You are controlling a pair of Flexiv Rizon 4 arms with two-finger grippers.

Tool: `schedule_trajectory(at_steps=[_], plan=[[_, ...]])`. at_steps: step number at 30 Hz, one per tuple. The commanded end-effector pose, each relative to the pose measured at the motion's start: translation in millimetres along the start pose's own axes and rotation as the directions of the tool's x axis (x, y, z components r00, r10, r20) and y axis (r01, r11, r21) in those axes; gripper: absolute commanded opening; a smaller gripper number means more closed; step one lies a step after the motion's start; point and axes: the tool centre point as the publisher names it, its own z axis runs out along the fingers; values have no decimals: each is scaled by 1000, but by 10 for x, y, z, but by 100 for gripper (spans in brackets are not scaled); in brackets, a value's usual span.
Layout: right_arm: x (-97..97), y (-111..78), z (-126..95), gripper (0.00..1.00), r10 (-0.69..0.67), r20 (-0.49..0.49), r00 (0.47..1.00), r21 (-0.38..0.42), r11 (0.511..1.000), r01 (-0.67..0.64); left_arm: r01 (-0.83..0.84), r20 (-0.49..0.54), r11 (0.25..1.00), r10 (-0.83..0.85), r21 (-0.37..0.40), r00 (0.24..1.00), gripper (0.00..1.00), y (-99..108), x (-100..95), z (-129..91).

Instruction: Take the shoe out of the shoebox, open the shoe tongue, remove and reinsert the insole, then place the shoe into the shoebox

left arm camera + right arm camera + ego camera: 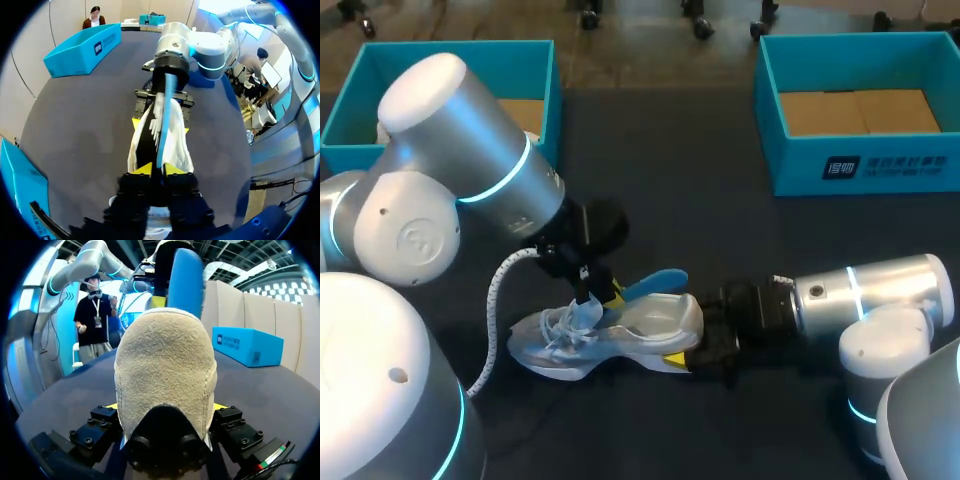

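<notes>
The left gripper (155, 169) pinches the blue insole (658, 282), lying along the shoe (620, 335), seemingly half-in; the right gripper (165, 407) clamps its heel (165, 365).

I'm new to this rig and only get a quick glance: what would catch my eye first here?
A white shoe lies mid-table, its heel clamped by the right gripper. The left gripper pinches a blue insole that juts out of the shoe's opening. Two teal boxes stand at the far edge: the left shoebox and the right shoebox.
</notes>
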Motion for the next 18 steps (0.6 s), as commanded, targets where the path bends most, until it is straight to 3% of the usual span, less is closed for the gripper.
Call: schedule_trajectory(at_steps=[1,4,11,18], plan=[[1,11,17,0,1,0,1000,8,1000,-1,-27,21,1000,27,14,999,47,-77,77,-32],[1,11,17,0,1,0,1000,8,1000,-1,-46,43,999,45,20,998,50,-130,103,-58],[1,11,17,0,1,0,1000,8,1000,-1,-117,66,993,116,20,991,46,-232,251,-110],[1,11,17,0,1,0,1000,8,1000,-1,-150,151,989,148,2,977,46,-289,392,30]])
